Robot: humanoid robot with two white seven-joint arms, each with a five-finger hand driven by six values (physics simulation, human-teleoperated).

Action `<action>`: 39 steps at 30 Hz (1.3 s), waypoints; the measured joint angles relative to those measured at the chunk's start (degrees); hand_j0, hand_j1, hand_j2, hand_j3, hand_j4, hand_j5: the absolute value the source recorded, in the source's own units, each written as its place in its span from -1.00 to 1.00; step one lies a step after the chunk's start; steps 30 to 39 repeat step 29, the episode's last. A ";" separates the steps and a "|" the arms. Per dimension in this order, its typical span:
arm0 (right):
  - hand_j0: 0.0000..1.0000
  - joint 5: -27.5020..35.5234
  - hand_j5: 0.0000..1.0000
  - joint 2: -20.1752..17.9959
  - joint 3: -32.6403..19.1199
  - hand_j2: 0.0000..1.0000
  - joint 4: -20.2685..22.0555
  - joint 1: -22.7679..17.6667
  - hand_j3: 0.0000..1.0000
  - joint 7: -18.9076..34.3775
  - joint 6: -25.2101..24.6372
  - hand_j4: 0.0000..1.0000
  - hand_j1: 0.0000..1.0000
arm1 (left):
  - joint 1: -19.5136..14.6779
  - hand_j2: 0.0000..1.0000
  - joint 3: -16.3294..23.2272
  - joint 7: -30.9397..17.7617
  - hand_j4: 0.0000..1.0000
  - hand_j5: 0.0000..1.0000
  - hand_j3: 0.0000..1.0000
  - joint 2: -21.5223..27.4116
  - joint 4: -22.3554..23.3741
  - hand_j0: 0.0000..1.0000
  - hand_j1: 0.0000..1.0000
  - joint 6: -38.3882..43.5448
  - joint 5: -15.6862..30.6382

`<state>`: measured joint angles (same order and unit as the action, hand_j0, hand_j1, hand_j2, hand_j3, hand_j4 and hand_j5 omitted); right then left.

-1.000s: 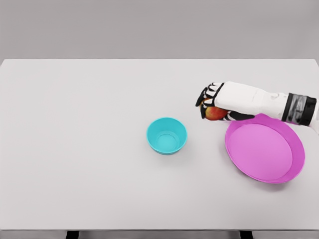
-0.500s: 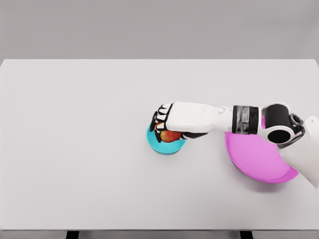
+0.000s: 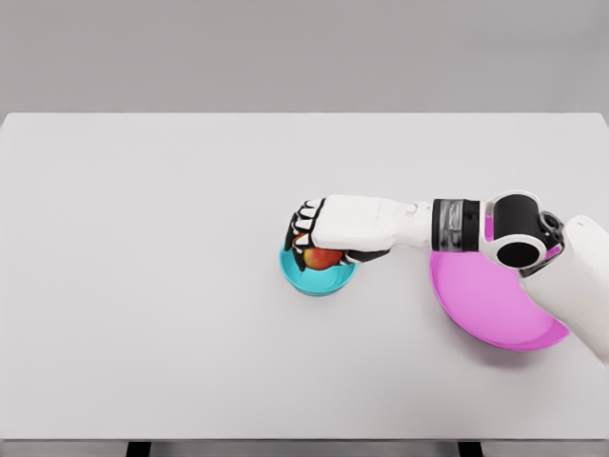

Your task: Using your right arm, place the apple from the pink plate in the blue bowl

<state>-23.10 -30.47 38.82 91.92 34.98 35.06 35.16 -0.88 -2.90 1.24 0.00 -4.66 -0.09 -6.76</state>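
The round shallow plastic plate (image 3: 495,309) is bright pink all over, a shade darker along its rim. The small round plastic bowl (image 3: 312,281) is turquoise blue, plain and unpatterned. The glossy round apple (image 3: 323,257), under the curled fingers (image 3: 304,226), is red shading to orange-yellow on the side nearest the fingertips. The robot's right hand (image 3: 344,227) has a white shell, with black finger joints banded in white. A grey and black striped cuff rings its wrist. The wide flat table (image 3: 152,286) is plain pale grey-white.

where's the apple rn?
Head view, just right of centre: the apple is in the right hand, over the blue bowl, left of the pink plate.
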 measured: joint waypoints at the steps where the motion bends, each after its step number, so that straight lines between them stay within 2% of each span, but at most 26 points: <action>1: 1.00 -0.01 1.00 0.07 0.01 1.00 -0.15 0.00 1.00 0.00 0.00 1.00 1.00 | 0.00 1.00 0.00 0.00 1.00 1.00 1.00 0.00 0.00 1.00 1.00 0.00 0.00; 9: 1.00 -0.04 1.00 0.21 0.02 1.00 -0.29 0.00 1.00 -0.03 0.01 1.00 1.00 | 0.00 1.00 0.00 0.00 1.00 1.00 1.00 0.00 0.00 1.00 1.00 0.00 0.00; 12: 1.00 0.07 1.00 -0.39 -1.52 1.00 1.09 0.88 1.00 -0.03 0.03 1.00 1.00 | 0.00 1.00 0.00 0.00 1.00 1.00 1.00 0.00 0.00 1.00 1.00 0.00 0.00; 14: 1.00 0.41 1.00 -2.77 -6.04 1.00 3.90 -0.53 1.00 -0.02 0.05 1.00 1.00 | 0.00 1.00 0.00 0.00 1.00 1.00 1.00 0.00 0.00 1.00 1.00 0.00 0.00; 17: 1.00 1.20 1.00 -7.77 -18.09 1.00 6.15 -11.33 1.00 0.00 0.13 1.00 1.00 | 0.00 1.00 0.00 0.00 1.00 1.00 1.00 0.00 -0.01 1.00 1.00 0.00 0.00; 18: 1.00 1.39 1.00 -9.11 -22.62 1.00 6.22 -13.62 1.00 -0.01 0.11 1.00 1.00 | 0.00 1.00 0.00 0.00 1.00 1.00 1.00 0.00 -0.01 1.00 1.00 0.00 0.00; 21: 1.00 2.67 1.00 -9.76 -33.04 1.00 2.60 -13.80 1.00 -0.03 0.01 1.00 1.00 | 0.00 1.00 0.00 0.00 1.00 1.00 1.00 0.00 0.00 1.00 1.00 0.00 0.00; 24: 1.00 3.43 1.00 -9.16 -38.62 1.00 -1.94 -14.94 1.00 -0.03 -0.01 1.00 1.00 | 0.00 1.00 0.00 0.00 1.00 1.00 1.00 0.00 0.00 1.00 1.00 0.00 0.00; 27: 1.00 3.39 1.00 -8.50 -40.15 1.00 -4.13 -17.58 1.00 -0.03 0.01 1.00 1.00 | 0.00 1.00 0.00 0.00 1.00 1.00 1.00 0.00 -0.01 1.00 1.00 0.00 0.00; 39: 1.00 3.40 1.00 -7.93 -40.03 1.00 -4.67 -17.67 1.00 -0.03 0.02 1.00 1.00 | 0.00 1.00 0.00 0.00 1.00 1.00 1.00 0.00 0.00 1.00 1.00 0.00 0.00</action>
